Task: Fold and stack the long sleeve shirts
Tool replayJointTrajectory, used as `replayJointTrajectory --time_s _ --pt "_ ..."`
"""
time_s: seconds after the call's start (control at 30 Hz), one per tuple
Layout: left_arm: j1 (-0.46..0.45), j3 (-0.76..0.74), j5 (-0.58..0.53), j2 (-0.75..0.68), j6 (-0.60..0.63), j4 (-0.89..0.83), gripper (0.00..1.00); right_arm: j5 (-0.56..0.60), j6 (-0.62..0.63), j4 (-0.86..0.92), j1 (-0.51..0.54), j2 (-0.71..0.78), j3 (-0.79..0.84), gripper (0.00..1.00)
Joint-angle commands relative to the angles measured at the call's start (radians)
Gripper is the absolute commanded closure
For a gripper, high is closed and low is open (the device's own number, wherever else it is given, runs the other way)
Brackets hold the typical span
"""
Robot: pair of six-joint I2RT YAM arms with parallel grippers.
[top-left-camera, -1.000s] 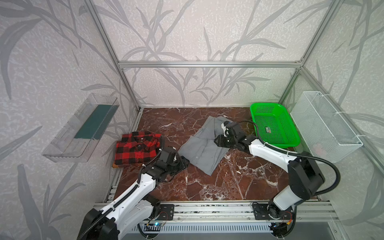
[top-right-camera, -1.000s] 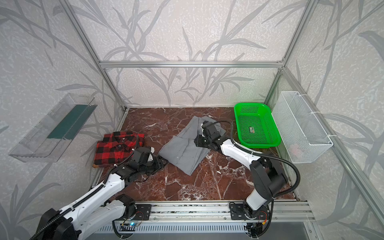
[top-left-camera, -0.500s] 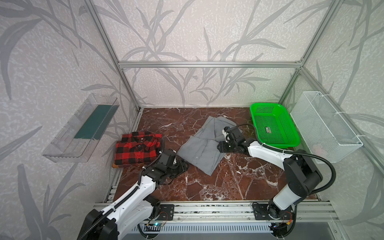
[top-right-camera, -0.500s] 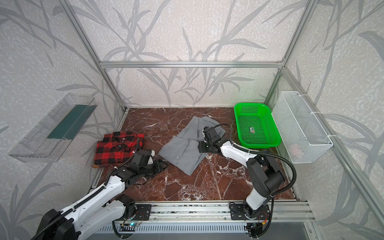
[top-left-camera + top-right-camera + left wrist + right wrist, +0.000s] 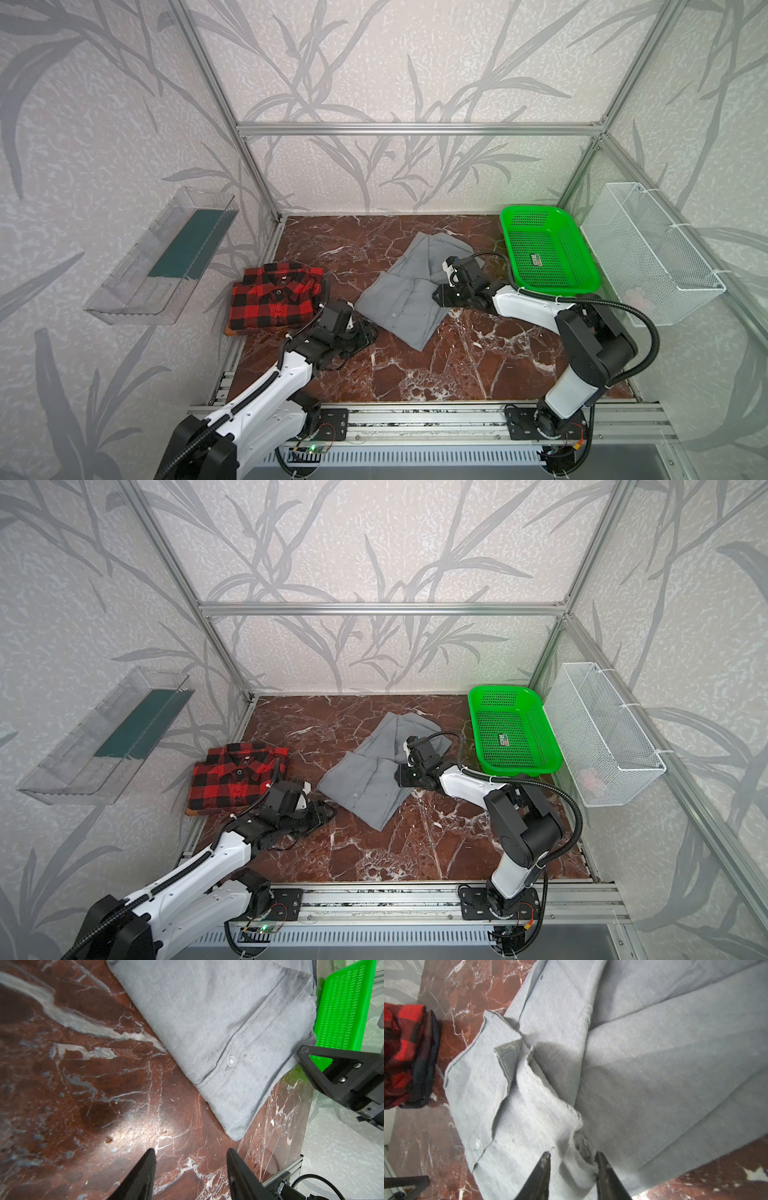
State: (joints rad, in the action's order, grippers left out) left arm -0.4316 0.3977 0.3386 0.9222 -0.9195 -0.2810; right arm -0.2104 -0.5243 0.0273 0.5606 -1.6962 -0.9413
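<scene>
Across the red-brown marble tabletop point(image 5: 457, 374): light grey button-up shirt point(image 5: 399, 299) lying half-folded at centre, red-and-black plaid flannel shirt point(image 5: 274, 299) sitting folded by the left edge. A raised grey fold between the right gripper's closing jaws; left gripper point(image 5: 190, 1151) hovering, jaws apart, over marble beside the grey hem.
</scene>
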Motion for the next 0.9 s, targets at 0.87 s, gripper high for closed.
replayJointTrajectory --time_s 0.87 --pt "0.005 -0.037 -0.018 -0.038 0.047 -0.022 0.34 0.07 -0.026 0.17 0.007 0.232 0.063 0.64"
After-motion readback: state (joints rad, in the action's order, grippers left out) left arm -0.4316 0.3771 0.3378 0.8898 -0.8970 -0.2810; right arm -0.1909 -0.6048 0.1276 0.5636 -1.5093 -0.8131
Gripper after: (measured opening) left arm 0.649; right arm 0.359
